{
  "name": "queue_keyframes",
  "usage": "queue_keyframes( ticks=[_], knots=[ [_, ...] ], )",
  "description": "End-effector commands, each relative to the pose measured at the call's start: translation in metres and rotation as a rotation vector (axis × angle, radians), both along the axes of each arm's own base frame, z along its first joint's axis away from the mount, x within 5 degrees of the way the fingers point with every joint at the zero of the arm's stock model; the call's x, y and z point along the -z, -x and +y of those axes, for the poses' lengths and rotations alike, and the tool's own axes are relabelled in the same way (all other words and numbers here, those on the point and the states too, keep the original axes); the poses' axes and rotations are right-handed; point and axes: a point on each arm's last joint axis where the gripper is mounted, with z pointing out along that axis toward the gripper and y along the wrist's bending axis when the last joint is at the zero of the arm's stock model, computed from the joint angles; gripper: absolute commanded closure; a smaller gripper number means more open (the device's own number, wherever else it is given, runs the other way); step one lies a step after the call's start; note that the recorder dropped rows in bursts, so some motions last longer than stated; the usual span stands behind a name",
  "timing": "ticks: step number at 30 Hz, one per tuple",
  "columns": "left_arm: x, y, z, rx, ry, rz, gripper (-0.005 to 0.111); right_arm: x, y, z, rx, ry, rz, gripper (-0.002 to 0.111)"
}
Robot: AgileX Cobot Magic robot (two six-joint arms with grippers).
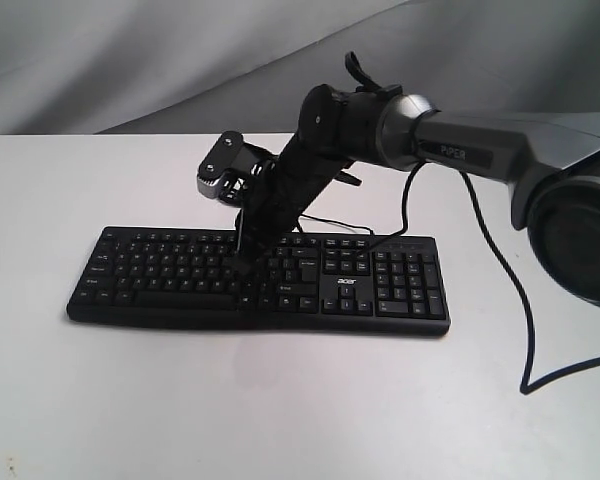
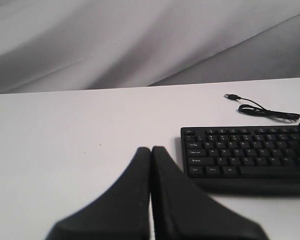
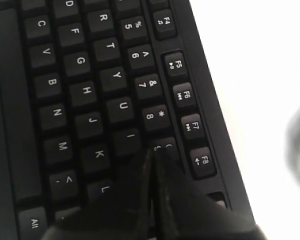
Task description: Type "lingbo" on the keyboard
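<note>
The left end effector (image 2: pixel 151 190) is seen only in its wrist view, with its two fingers pressed together and nothing between them, over bare white surface (image 2: pixel 65 150) just beside the Ctrl end of the keyboard (image 2: pixel 240 152); the surface is not touched. In the exterior view the keyboard (image 1: pixel 170 268) lies flat at the middle of the surface (image 1: pixel 280 400), its long side running from 9 to 3 o'clock, with the number pad at the 3 o'clock end and the acer logo (image 1: pixel 342 283) just beside it. The right end effector (image 1: pixel 242 262) is brought down steeply onto the letter rows, near the middle of the keyboard. In the right wrist view its fingers (image 3: pixel 140 200) are closed together and empty, and the tip is placed just beside the I key (image 3: pixel 130 137); the key beneath is hidden. The right arm (image 1: pixel 460 150) reaches in from 2 o'clock. A thin cable (image 1: pixel 330 222) lies at the keyboard's 12 o'clock edge.
</note>
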Motion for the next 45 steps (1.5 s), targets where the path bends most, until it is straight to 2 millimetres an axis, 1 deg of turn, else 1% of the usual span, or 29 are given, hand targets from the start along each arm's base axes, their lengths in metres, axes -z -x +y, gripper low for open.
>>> queue_keyframes(
  ticks=[1,29,31,44,45],
  knots=[
    [0.0008,0.0000,-0.0001,0.000,0.005,-0.006,0.106,0.0025,0.0001,-0.0027,0.002,0.008,0.010,0.108],
    [0.0008,0.0000,-0.0001,0.000,0.005,-0.006,0.106,0.0027,0.0023,-0.0013,-0.018,0.012,0.016,0.108],
    [0.0008,0.0000,-0.0001,0.000,0.005,-0.006,0.106,0.0054,0.0028,-0.0019,-0.021,0.015,0.011,0.108],
    [0.0008,0.0000,-0.0001,0.000,0.005,-0.006,0.106,0.0046,0.0031,0.0012,-0.033,0.003,-0.008,0.108],
    [0.0008,0.0000,-0.0001,0.000,0.005,-0.006,0.106,0.0071,0.0032,0.0016,-0.035,0.002,-0.003,0.108]
  ],
)
